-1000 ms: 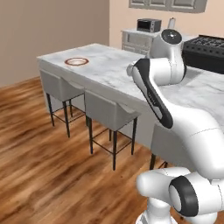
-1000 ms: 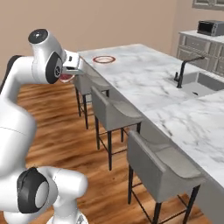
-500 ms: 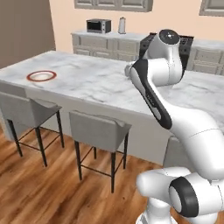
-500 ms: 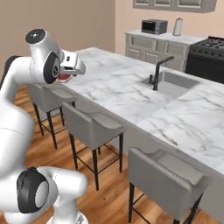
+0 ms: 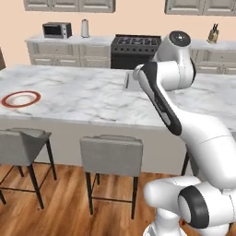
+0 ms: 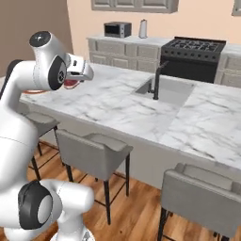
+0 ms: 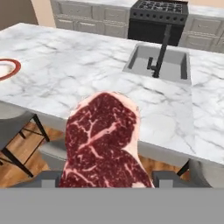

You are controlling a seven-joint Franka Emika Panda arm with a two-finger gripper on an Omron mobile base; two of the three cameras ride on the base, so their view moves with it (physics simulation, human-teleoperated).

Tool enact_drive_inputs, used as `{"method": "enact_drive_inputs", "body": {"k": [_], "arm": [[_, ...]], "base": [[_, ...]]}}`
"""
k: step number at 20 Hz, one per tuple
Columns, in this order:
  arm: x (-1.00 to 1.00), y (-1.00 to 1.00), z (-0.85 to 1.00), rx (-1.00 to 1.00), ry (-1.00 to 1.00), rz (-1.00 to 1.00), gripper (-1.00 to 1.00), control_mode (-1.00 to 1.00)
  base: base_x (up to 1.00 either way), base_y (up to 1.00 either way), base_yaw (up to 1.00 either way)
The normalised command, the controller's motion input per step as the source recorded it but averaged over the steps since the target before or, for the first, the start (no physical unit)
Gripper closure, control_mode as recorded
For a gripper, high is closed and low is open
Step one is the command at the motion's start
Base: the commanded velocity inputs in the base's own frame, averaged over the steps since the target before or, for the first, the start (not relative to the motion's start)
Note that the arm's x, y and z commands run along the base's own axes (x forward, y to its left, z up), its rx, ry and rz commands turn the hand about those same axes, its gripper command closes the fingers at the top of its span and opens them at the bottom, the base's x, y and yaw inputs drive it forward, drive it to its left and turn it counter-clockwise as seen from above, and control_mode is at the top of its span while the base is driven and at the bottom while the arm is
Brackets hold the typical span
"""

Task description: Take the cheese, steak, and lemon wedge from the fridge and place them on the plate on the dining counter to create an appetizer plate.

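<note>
My gripper (image 7: 105, 176) is shut on the steak (image 7: 104, 142), a dark red marbled slab with a pale edge that rises large between the fingertips in the hand view. From the right base camera the gripper (image 6: 78, 70) hangs above the near left part of the dining counter (image 6: 117, 109), a bit of the red steak (image 6: 70, 84) under it. The plate (image 5: 20, 98), white with a red-brown rim, lies bare at the counter's far left end (image 7: 6, 69), well apart from the gripper. Cheese, lemon wedge and fridge are out of view.
A sink (image 7: 158, 64) with a black faucet (image 7: 160, 51) is set into the counter (image 5: 87, 99). Grey stools (image 5: 110, 150) (image 6: 94, 147) stand along its near side on the wood floor. Behind are wall cabinets, a black stove (image 5: 136, 46) and a microwave (image 5: 56, 30).
The whole scene has slid as the base turned to the right: the plate has gone to the left edge, and the sink and stove have come into view. The steak stays gripped.
</note>
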Motion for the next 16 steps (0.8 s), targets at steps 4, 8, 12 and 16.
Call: {"method": "enact_drive_inputs", "body": {"k": [4,8,12,16], "arm": [[0.00,0.00,0.00,0.00,0.00,0.00,1.00,1.00],[0.00,0.00,0.00,0.00,0.00,0.00,1.00,1.00],[0.00,0.00,0.00,0.00,0.00,0.00,1.00,1.00],[0.00,0.00,0.00,0.00,0.00,0.00,1.00,1.00]], "base": [[0.31,1.00,-0.38],[0.00,1.00,-0.26],[0.00,1.00,-0.23],[0.00,1.00,-0.22]]}}
